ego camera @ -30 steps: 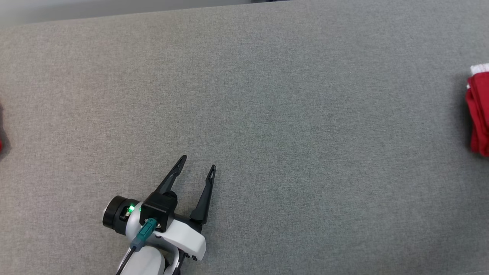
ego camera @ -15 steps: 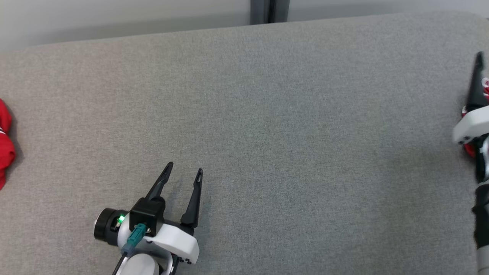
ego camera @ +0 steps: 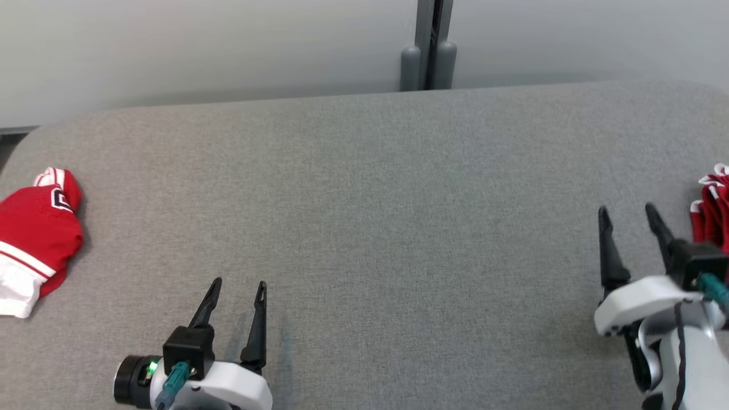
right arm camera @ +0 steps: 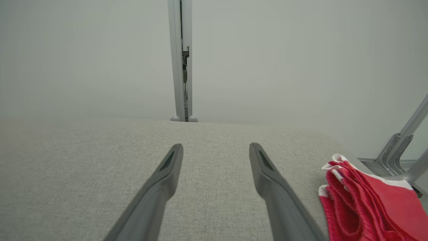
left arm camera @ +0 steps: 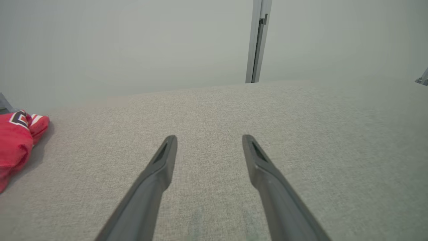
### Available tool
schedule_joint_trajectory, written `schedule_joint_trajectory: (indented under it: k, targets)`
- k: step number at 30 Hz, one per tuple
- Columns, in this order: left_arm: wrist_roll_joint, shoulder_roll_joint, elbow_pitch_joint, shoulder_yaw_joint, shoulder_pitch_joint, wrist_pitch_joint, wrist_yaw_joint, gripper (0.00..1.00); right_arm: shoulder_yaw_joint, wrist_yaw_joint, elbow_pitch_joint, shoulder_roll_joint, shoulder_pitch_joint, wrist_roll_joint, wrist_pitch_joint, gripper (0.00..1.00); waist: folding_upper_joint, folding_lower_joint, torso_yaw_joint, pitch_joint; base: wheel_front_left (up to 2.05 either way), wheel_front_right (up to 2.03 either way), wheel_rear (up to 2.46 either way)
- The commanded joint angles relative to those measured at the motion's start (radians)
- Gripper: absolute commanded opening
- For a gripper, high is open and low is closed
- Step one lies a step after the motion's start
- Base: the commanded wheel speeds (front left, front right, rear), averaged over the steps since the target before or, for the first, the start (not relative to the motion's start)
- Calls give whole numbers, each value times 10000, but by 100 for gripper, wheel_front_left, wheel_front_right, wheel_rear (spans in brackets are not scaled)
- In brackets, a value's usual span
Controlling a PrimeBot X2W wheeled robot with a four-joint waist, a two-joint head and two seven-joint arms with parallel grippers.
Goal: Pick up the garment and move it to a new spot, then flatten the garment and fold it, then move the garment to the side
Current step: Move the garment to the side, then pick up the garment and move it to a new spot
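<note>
My left hand [ego camera: 237, 283] hovers low over the near part of the grey surface [ego camera: 398, 199], fingers spread with nothing between them. My right hand [ego camera: 626, 209] is likewise released and empty, and a folded garment [ego camera: 715, 205] lies just beside it at the surface's right edge. That pile looks finished to me, so I judge the work now turns to the crumpled garment [ego camera: 34, 228], a red heap with white trim at the far left edge, well apart from my left hand. To take it well I would swing the left hand across with the fingers wide and come down on a raised ridge of cloth rather than a flat patch. I would pinch only the top layers and lift high enough that no hem drags, then carry it to the bare middle, where there is room to spread it. The heap sits close to the edge and a sideways nudge could push it off, so descending from above seems safer. The head view gives me the layout, with both garments and both hands at once. The left wrist view, low and side-on, tells me how high the heap stands. The right wrist view shows the folded pile's layers edge-on, with a metal frame [right arm camera: 401, 147] beyond the surface's corner.
</note>
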Motion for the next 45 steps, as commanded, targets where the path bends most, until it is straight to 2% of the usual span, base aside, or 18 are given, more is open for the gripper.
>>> schedule_joint_trajectory:
  k: [1, 15, 22, 33, 39, 45]
  targets:
    - [0, 45, 31, 123, 166, 4, 29, 100, 54, -3, -29, 10, 341, 110, -42, 100, -1, 0, 154, -302, 0, 0, 0]
    - [-74, 46, 104, 940, 1182, 4, 157, 100, 1098, -3, -626, 93, 2409, 872, -42, 100, -1, 0, 320, -1374, 0, 0, 0]
    - [-18, 46, 53, 1450, 1459, 4, 256, 100, 1237, -3, -979, 92, 2796, 1167, -42, 100, -1, 0, 238, -1578, 0, 0, 0]
    - [-89, 46, 17, 1500, 1478, 4, 245, 100, 1348, -3, -1081, 93, 2872, 1407, -42, 100, -1, 0, 347, -1581, 0, 0, 0]
    - [-141, 48, 50, 1497, 1308, 4, 195, 100, 1370, -3, -1031, 96, 2788, 1281, -42, 100, -1, 0, 694, -1464, 0, 0, 0]
    - [-188, 48, 35, 1581, 1257, 4, 206, 100, 1566, -2, -998, 95, 2845, 1450, -42, 100, -1, 0, 1519, -1382, 0, 0, 0]
